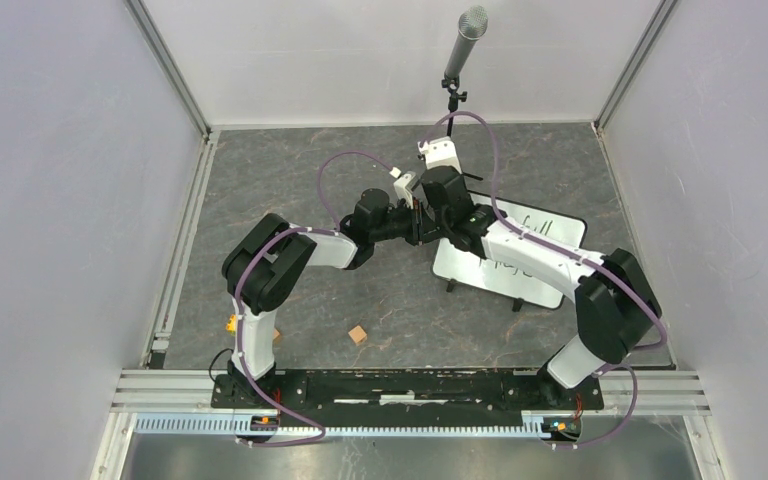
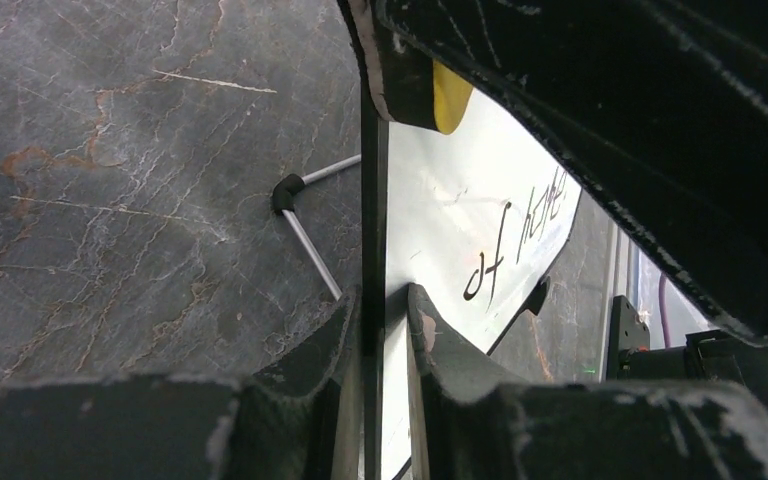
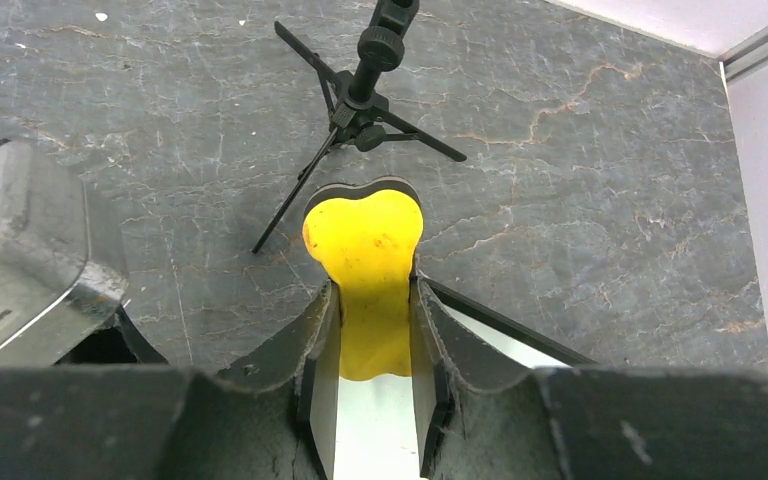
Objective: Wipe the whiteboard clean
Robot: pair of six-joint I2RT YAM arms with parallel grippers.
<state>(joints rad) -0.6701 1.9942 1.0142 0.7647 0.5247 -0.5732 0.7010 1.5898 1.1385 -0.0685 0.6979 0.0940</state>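
Now our left hand pinches the whiteboard by its rim, right of centre on the tabletop; our right hand grips a yellow eraser. We judge the board light, stiff and slick, best held by its edge.

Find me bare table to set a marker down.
Far-left corner, between the left wall and the microphone stand. Near strip between the wooden block and the whiteboard. Crowded mid-table, where the left gripper and right gripper meet at its edge.

Soft, even light; the whiteboard shines bright, foreground slightly blurred.
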